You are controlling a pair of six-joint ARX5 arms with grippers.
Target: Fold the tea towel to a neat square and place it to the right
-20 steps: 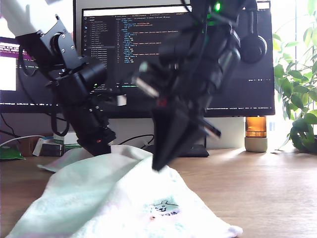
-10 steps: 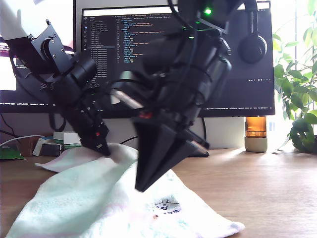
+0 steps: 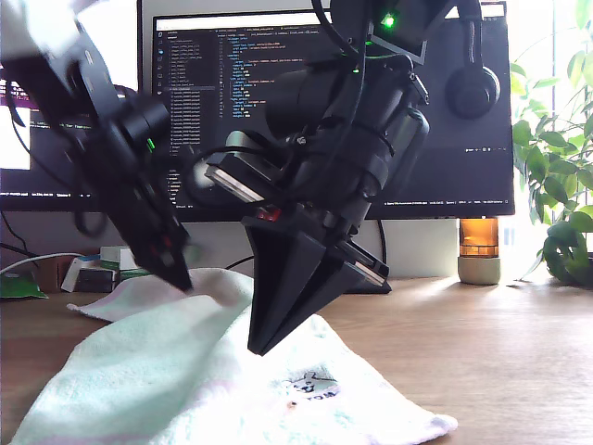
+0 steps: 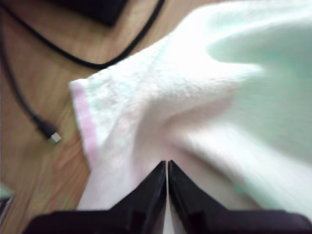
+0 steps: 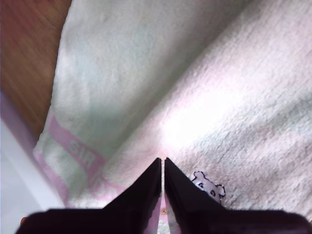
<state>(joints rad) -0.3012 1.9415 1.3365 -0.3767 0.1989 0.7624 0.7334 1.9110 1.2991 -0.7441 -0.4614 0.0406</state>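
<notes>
Little of the job done yet, by the look of it. Tea towel (image 3: 139,371) lying rumpled and spread over the desk (image 3: 491,343), low in the exterior view and toward its left, with no crisp crease anywhere and nothing like a square. Possibly one loose layer lapped over another (hard to be sure under the glare).

Closed to a hairline: my first gripper (image 3: 182,281), tip down at the towel's raised far edge, near the pink band (image 4: 85,122) and the loose cable (image 4: 29,105). Ridges of cloth running up to the tips in the first wrist view, yet impossible to tell whether any is pinched.

Likewise closed: my second gripper (image 3: 255,350), tip right at the middle of the cloth, close by the small bear print (image 5: 208,184) — again no telling whether fabric is caught between the jaws.

Left to do, judging from this: flatten, fold over into a neat square, then carry the bundle aside to its final place.
</notes>
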